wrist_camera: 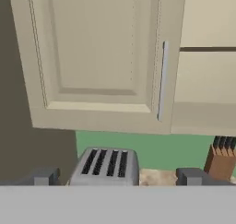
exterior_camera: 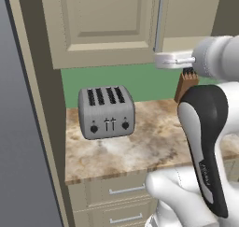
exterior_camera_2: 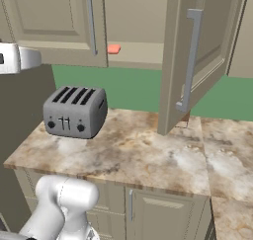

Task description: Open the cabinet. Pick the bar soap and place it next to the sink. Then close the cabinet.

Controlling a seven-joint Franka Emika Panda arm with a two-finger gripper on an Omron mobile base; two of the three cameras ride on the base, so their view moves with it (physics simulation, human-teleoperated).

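Right base view, bar soap (exterior_camera_2: 113,49) lying flat, long axis along cabinet (exterior_camera_2: 188,61) shelf

One toaster (exterior_camera: 106,112), one knife block (exterior_camera: 185,85), one soap (exterior_camera_2: 113,49), two cabinet doors (exterior_camera_2: 54,24).

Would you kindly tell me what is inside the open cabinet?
A pink bar soap lies on the cabinet bottom shelf. The closed left door covers that side.
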